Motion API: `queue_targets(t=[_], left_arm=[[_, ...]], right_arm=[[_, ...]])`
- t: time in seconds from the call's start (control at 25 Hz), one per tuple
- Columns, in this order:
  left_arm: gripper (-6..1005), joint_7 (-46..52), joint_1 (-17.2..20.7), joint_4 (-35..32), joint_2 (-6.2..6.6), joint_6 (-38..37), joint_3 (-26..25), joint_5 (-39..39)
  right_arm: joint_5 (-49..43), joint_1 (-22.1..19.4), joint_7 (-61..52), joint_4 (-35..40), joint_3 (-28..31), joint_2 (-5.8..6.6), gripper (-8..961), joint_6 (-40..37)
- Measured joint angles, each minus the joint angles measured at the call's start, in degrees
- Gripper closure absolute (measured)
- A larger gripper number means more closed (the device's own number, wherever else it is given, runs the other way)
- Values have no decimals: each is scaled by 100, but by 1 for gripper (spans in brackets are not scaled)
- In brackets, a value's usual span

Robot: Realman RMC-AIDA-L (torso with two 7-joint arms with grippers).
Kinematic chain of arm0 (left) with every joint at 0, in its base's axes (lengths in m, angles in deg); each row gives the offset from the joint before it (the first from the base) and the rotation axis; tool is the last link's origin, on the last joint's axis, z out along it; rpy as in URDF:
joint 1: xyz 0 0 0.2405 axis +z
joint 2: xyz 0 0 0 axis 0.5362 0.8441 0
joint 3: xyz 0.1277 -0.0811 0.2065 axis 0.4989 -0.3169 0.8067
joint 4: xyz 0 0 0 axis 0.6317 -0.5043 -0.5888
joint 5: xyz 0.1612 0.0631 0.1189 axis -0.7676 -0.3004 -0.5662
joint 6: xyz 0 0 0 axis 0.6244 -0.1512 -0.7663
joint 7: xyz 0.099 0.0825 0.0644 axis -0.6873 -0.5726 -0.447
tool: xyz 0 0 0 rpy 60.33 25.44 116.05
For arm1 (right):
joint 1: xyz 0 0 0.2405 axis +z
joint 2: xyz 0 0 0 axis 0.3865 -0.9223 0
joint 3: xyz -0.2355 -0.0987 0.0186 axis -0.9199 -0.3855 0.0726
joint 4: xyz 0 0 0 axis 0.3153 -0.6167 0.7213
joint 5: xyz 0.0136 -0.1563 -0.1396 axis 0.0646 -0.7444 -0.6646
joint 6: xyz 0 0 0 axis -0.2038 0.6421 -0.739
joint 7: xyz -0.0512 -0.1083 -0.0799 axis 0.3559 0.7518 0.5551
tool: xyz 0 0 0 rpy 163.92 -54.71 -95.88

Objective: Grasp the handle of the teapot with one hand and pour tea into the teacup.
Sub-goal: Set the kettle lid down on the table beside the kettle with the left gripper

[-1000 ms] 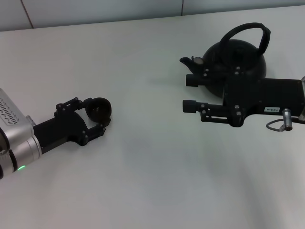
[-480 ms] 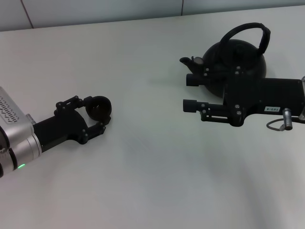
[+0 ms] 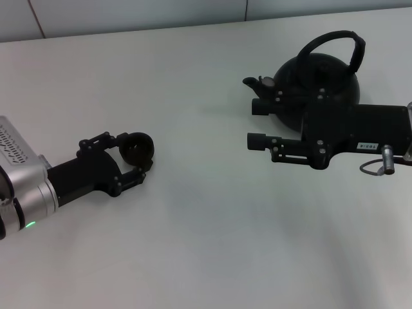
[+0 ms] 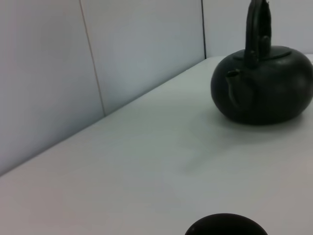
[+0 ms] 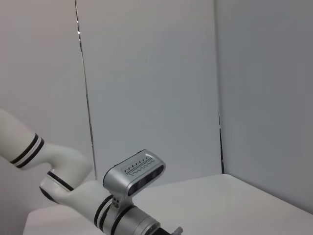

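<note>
The teacup [image 3: 137, 149], small, round and black, sits on the white table at the left, and my left gripper [image 3: 138, 156] is shut on it, one finger on each side. Its rim [image 4: 226, 227] just shows in the left wrist view. At the far right stands the large black teapot [image 3: 317, 82] with its spout pointing left and its arched handle [image 3: 335, 40] upright. The left wrist view also shows the teapot [image 4: 264, 88] and handle [image 4: 257, 29]. My right gripper [image 3: 257, 123] is open in front of the teapot, below the spout, with nothing between its fingers.
The white table [image 3: 206, 244] runs back to a panelled wall [image 3: 129, 13]. In the right wrist view the left arm [image 5: 134, 176] shows against grey wall panels.
My left gripper has shifted slightly to the right with the teacup in it. The right arm and the teapot have not moved.
</note>
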Motion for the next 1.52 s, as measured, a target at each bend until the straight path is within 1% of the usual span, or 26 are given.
queue_targets(t=[0.08, 0.12, 0.44, 0.64, 1.12, 1.16, 1.36, 1.44, 1.52], left_arm=[[240, 346, -4, -106, 21, 0, 252, 0], [239, 396, -4, -131, 23, 1, 298, 0], [234, 418, 23, -205, 17, 15, 359, 0], [140, 418, 34, -243, 18, 16, 430, 1], [140, 417, 80, -320, 19, 16, 489, 0], [140, 422, 197, -478, 24, -35, 526, 6], [140, 426, 240, -544, 25, -57, 551, 9], [140, 489, 388, -764, 40, -363, 569, 4], [140, 489, 388, -764, 40, -363, 569, 4]], right_arm=[[0, 1, 0, 0, 0, 5, 381, 0], [0, 1, 0, 0, 0, 5, 381, 1], [0, -2, 0, 0, 0, 6, 381, 0], [0, -10, 0, 0, 0, 6, 381, 0], [0, -17, 61, 0, 7, 6, 381, 4], [0, -17, 61, 0, 7, 6, 381, 4], [0, -17, 62, 0, 8, 6, 381, 8], [0, -17, 62, 0, 10, 6, 381, 8], [0, -17, 62, 0, 17, 6, 381, 9]])
